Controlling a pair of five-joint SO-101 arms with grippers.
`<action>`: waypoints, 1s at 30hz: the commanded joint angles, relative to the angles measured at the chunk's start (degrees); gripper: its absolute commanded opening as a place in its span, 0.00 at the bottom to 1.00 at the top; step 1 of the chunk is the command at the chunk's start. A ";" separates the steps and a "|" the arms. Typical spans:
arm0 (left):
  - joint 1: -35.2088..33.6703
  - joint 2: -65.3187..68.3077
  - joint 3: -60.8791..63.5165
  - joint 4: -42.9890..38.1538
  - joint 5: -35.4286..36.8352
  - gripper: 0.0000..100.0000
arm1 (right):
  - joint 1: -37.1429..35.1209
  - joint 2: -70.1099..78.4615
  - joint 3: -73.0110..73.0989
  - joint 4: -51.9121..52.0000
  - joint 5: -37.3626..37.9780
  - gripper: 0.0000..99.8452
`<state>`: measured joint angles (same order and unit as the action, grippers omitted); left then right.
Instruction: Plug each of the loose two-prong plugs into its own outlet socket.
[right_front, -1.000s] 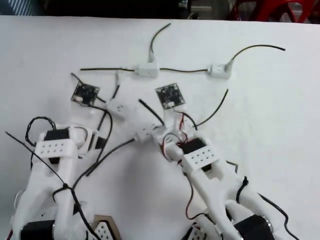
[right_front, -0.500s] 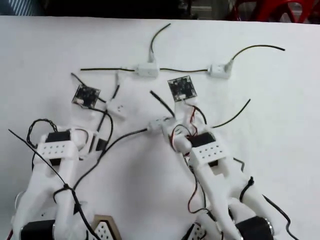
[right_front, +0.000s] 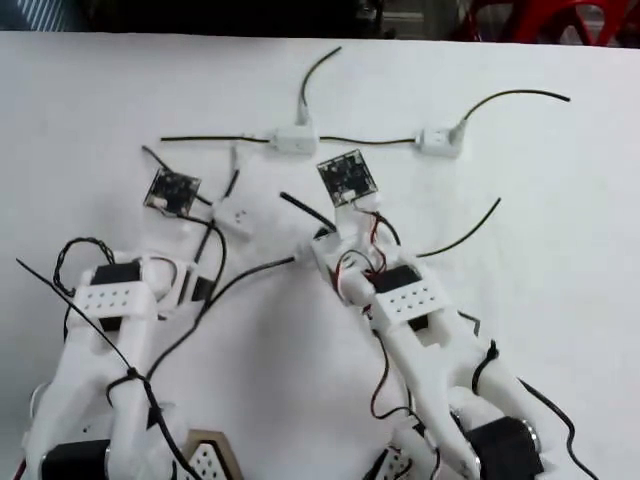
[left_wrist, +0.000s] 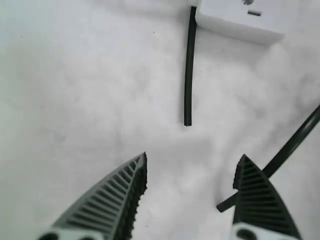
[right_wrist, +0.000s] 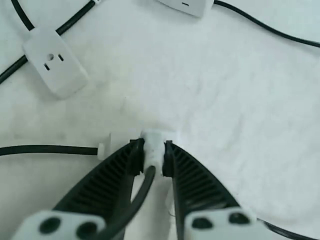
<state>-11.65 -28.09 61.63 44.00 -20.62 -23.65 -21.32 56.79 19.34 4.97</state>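
Observation:
My right gripper is shut on a small white two-prong plug, held at the top of a white socket; in the high view the plug sits mid-table. A free white outlet socket with its slots facing up lies beyond and to one side of it, also seen from above as the socket left of the plug. My left gripper stands open over bare table, short of that socket's edge and its black cord. In the high view the left gripper is near the socket's front.
Two more white sockets lie at the back, each with a cord plugged in on top. Black cords trail across the middle of the white table. Another cord runs beside my left gripper's finger.
My right gripper has carried the plug to the right, away from the free socket, then swung slightly back left. The left arm has not moved.

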 joint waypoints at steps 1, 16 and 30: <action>-0.75 -2.24 -0.26 -0.97 -0.18 0.28 | 2.07 1.10 -1.85 -2.68 1.93 0.02; -0.75 -2.24 -0.26 -0.97 -0.18 0.28 | 2.42 6.81 -11.08 8.31 1.49 0.02; -0.75 -2.24 -0.26 -0.97 -0.18 0.28 | 2.68 9.01 -18.46 17.54 1.93 0.02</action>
<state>-11.65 -28.09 61.63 44.00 -20.62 -21.01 -12.00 42.81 33.23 6.37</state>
